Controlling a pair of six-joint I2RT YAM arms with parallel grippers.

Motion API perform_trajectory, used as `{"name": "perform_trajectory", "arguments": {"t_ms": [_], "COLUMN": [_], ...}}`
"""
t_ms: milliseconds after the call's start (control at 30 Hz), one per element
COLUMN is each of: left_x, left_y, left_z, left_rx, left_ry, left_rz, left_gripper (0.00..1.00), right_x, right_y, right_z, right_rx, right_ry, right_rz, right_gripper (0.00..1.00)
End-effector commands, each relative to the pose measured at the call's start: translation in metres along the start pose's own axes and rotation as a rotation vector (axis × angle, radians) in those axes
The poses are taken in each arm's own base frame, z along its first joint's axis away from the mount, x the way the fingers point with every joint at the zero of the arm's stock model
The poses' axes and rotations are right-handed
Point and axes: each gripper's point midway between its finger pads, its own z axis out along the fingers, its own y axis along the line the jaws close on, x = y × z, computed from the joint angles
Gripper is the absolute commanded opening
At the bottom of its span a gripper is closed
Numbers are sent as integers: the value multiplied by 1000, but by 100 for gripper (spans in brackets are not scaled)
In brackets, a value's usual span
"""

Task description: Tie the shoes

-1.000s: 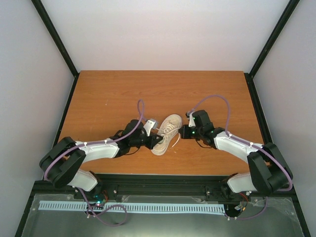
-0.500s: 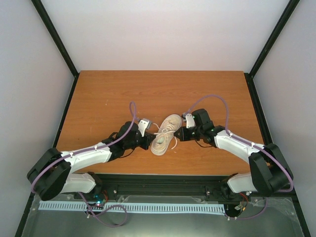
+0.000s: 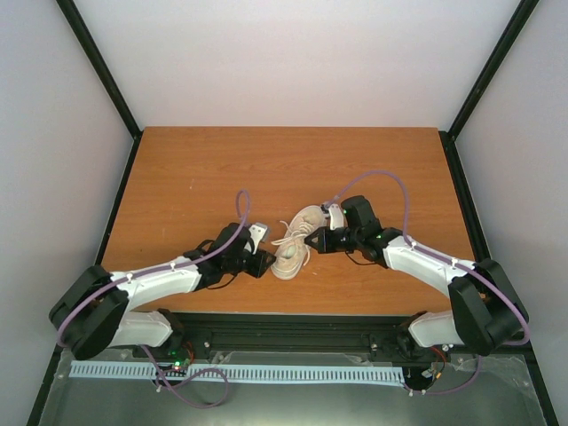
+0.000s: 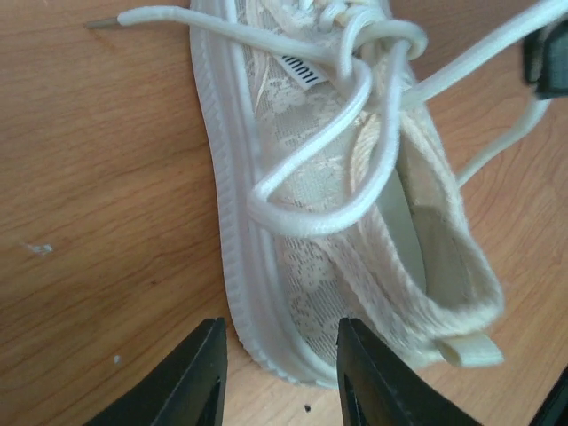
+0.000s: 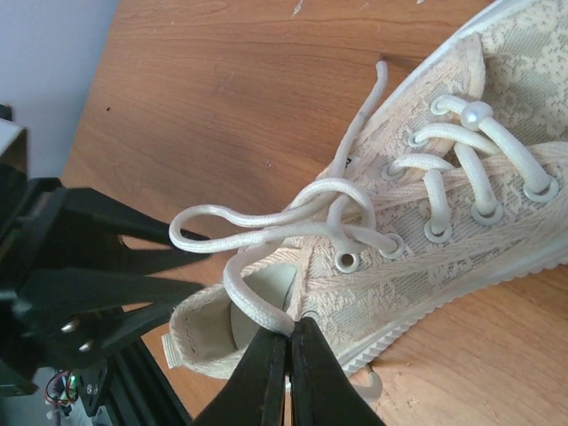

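Note:
The cream lace sneaker (image 3: 295, 241) lies on its sole in the middle of the table, heel toward the near edge. Its white laces form a loose knot with one loop over the tongue (image 5: 266, 222). My right gripper (image 5: 288, 342) is shut on a lace strand just above the heel opening, at the shoe's right side (image 3: 321, 238). My left gripper (image 4: 280, 355) is open and empty, its black fingers (image 4: 200, 373) spread on either side of the heel's sole edge (image 4: 266, 337), low over the table at the shoe's left (image 3: 260, 259). One lace end (image 4: 142, 16) lies on the wood.
The brown wooden table (image 3: 195, 177) is bounded by black frame posts and white walls. The left arm's fingers show dark at the left of the right wrist view (image 5: 80, 266). A black rail (image 3: 293, 333) runs along the near edge.
My left gripper has drawn back from the shoe toward the near left and now sits by the heel. My right gripper has moved in over the shoe, still pinching the lace.

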Motion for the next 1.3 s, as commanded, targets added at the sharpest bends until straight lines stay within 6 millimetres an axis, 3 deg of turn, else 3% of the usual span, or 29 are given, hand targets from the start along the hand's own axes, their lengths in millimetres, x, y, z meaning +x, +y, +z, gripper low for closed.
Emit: {"name": "perform_trajectory", "arguments": {"t_ms": [0,100,233,300,433,600,733,967,1267], "left_x": [-14,-35,-71,-84,-100,-99,-95,-93,-94], "left_y": [-3,-9,-18,-22,-27,-40,-38,-28,-18], "left_z": [-24,-44,-63,-60,-35,-3,17,38,47], "left_rx": [-27,-32,8,47,114,236,253,236,205], "left_ry": [-50,-98,-167,-158,-97,-31,15,46,43], "left_rz": [11,24,-5,-22,-39,-23,-24,-42,-61], "left_gripper": [45,54,57,56,40,35,34,23,18], "right_x": [12,22,32,34,37,36,37,36,37], "right_y": [-3,-10,-15,-17,-19,-18,-19,-19,-19], "right_z": [2,4,7,8,8,8,9,10,13], "right_rx": [1,11,20,24,30,30,30,26,22], "right_ry": [18,42,63,63,64,57,62,60,68], "right_rz": [6,18,28,30,33,32,35,42,43], "right_gripper": [3,3,3,3,3,3,3,3,3]}}
